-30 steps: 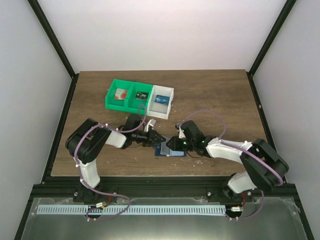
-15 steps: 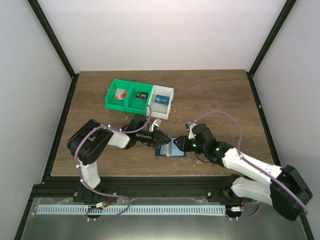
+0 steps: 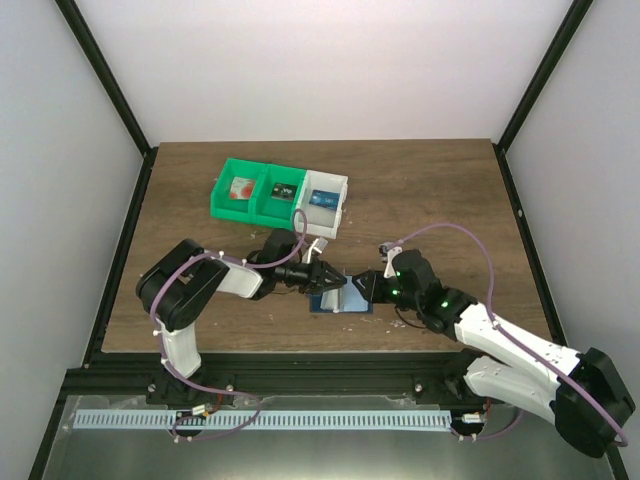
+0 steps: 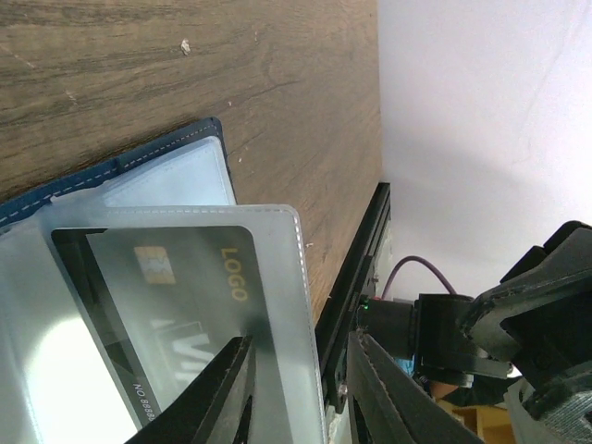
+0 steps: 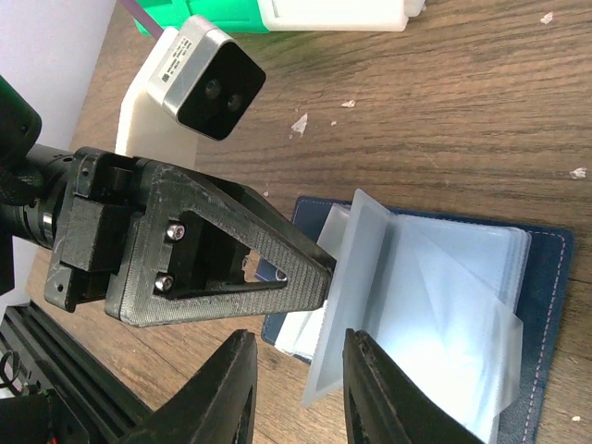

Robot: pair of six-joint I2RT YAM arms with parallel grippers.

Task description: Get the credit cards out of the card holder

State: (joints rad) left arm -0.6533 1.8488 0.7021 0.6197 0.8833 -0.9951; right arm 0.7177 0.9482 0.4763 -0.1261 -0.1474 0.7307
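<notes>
The left gripper has its jaws narrowly apart over the edge of a clear sleeve that holds a dark card marked LOGO. The right gripper faces it, jaws likewise narrow, with the raised sleeve leaf running into the gap; no pinch shows. The card holder lies open on the table between the two. A second ago the right gripper covered the holder and its arm was folded back; now that arm is stretched low and the pale sleeve shows. At the far side, well apart, a green bin holds a whitish, red-spotted credit card, beside a white bin.
</notes>
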